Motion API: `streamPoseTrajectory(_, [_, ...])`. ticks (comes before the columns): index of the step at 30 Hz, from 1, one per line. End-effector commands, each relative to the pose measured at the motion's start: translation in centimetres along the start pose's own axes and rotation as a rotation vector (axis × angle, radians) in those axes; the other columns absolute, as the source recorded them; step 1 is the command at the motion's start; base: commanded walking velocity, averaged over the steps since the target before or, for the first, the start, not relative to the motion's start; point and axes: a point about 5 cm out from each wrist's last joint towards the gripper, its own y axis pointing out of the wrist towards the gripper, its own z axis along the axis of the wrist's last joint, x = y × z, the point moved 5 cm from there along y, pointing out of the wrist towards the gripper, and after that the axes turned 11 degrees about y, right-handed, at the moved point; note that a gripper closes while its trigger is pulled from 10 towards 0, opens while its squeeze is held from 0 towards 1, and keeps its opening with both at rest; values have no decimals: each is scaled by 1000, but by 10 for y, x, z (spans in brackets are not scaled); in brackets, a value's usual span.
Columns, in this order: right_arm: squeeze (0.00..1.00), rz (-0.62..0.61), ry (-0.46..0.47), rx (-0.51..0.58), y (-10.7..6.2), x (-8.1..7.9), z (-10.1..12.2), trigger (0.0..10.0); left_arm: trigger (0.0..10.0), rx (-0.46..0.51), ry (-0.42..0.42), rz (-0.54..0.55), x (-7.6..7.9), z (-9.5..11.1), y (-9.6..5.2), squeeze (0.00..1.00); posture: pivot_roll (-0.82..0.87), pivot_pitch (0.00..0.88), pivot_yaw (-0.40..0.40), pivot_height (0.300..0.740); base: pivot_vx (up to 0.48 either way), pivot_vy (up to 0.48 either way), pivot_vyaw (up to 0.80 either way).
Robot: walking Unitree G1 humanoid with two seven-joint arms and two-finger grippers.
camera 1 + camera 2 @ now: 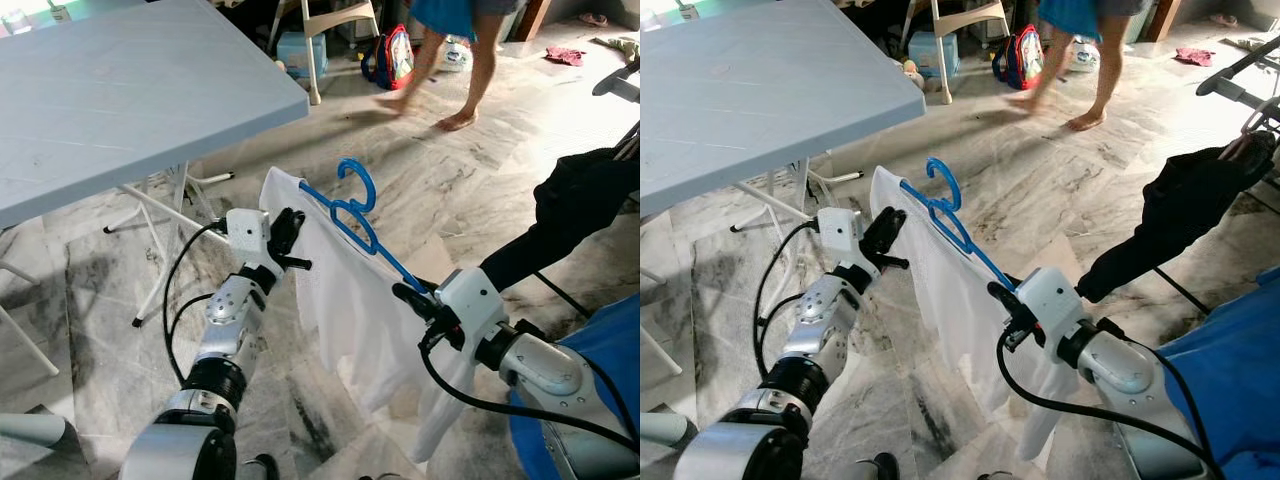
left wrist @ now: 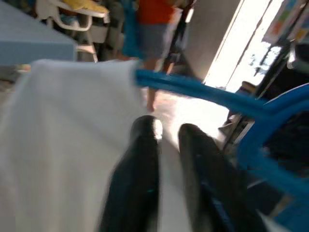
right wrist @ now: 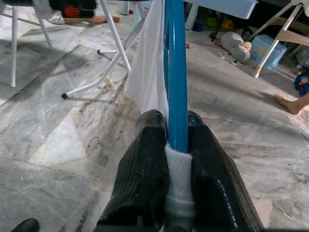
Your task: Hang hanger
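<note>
A blue plastic hanger [image 1: 358, 205] carries a white garment [image 1: 340, 290], held tilted in the air between my two arms with its hook [image 1: 358, 178] pointing up. My right gripper [image 1: 408, 293] is shut on the hanger's lower arm; in the right wrist view the blue bar [image 3: 175, 72] runs straight out between its fingers [image 3: 145, 159]. My left gripper [image 1: 285, 232] sits at the garment's upper shoulder, with its fingers [image 2: 140, 159] close together against the white cloth [image 2: 63, 135] just under the blue bar [image 2: 193, 89].
A pale blue folding table [image 1: 120, 90] stands at left on white legs. A dark garment [image 1: 575, 200] hangs on a drying rack [image 1: 1240, 70] at right, above blue cloth [image 1: 610, 340]. A person's bare legs [image 1: 470, 70] cross the marble floor behind, near a backpack [image 1: 397, 55].
</note>
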Motion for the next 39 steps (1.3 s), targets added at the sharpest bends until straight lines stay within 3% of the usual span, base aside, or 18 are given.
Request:
streamPoseTrajectory(1, [0,20,-24,45,0,-4,10,10000,10000,4,2,-20,3,1,-1,1000,-107,169,23,740,0,0,0])
streamPoseTrajectory(6, [0,26,-21,51,1,-6,11,10000,10000,-6,1,-33,6,-2,-2,1000,-105,174,27,740,0,0,0])
streamPoseTrajectory(16, [0,54,-12,55,-2,-10,14,10000,10000,-34,77,45,-18,-2,-4,1000,-110,175,30,740,0,0,0])
streamPoseTrajectory(27, [0,104,2,56,-3,-18,18,10000,10000,-54,99,65,-26,-2,-3,1000,-117,176,28,740,0,0,0])
streamPoseTrajectory(28, [0,113,5,54,-3,-20,18,10000,10000,-56,101,67,-26,-2,-3,298,-117,176,27,740,0,0,0])
streamPoseTrajectory(29, [0,131,10,50,-4,-23,17,10000,8824,-57,103,70,-28,-2,-3,0,-117,177,27,740,0,0,0])
streamPoseTrajectory(31, [0,144,13,48,-5,-25,18,10000,8353,-58,105,72,-29,-2,-3,0,-118,177,27,740,0,0,0])
streamPoseTrajectory(32, [0,156,17,46,-6,-27,18,10000,4745,-58,105,76,-30,-1,-3,0,-119,176,27,740,0,0,0])
streamPoseTrajectory(33, [0,156,17,46,-6,-27,18,10000,4745,-58,105,76,-30,-1,-3,0,-119,176,27,740,0,0,0])
streamPoseTrajectory(34, [0,156,14,43,-7,-27,18,10000,2314,-58,110,84,-32,-1,-3,0,-120,176,28,740,0,0,0])
streamPoseTrajectory(36, [0,152,12,42,-7,-26,17,10000,2314,-58,112,88,-33,0,-3,0,-120,176,28,740,0,0,0])
streamPoseTrajectory(37, [0,139,9,39,-7,-23,16,10000,588,-55,111,88,-34,0,-3,0,-120,176,27,740,0,0,0])
streamPoseTrajectory(39, [0,119,2,43,-7,-19,17,10000,0,-53,107,84,-34,1,-2,0,-121,175,27,740,0,0,0])
